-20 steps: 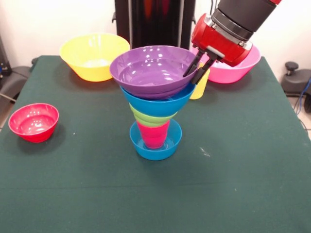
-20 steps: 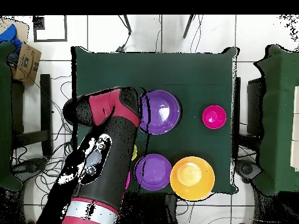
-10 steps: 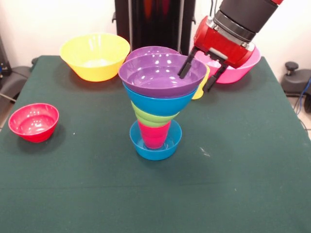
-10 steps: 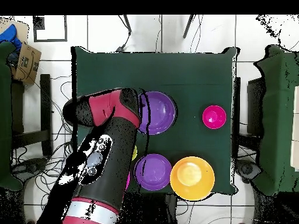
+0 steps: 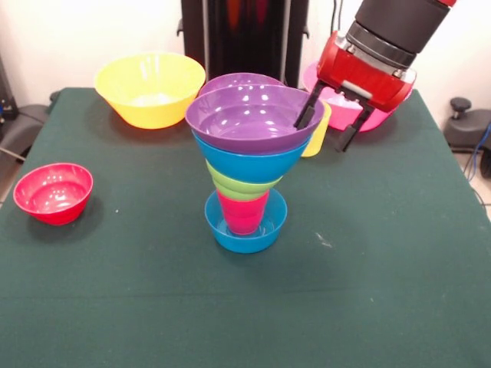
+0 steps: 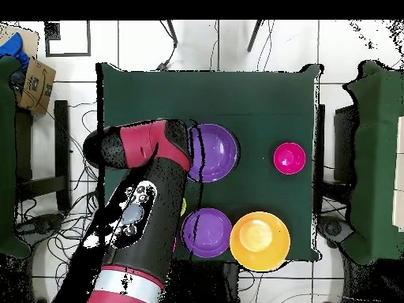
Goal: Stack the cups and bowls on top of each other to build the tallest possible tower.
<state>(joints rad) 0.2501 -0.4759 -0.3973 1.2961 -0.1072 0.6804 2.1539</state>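
The tower stands mid-table: a small blue bowl (image 5: pixel 245 230) as base, the red cup (image 5: pixel 242 213), a lime green bowl (image 5: pixel 239 188), a medium blue bowl (image 5: pixel 249 162) and a purple bowl (image 5: pixel 252 119) level on top. My gripper (image 5: pixel 328 126) is open at the top bowl's right rim, one finger over the rim and the other outside it, holding nothing. The yellow cup (image 5: pixel 317 136) stands just behind that rim. In the overhead view the arm (image 6: pixel 146 217) hides the gripper beside the purple top bowl (image 6: pixel 215 151).
A second purple bowl (image 5: pixel 242 80) sits right behind the tower. The large yellow bowl (image 5: pixel 149 88) is at the back left, the pink bowl (image 5: pixel 313 80) is behind the gripper, and the small red bowl (image 5: pixel 54 192) is near the left edge.
The gripper, shut on the tilted purple bowl a second ago, has opened. The bowl now rests level on the tower. The gripper has drawn slightly to the right.
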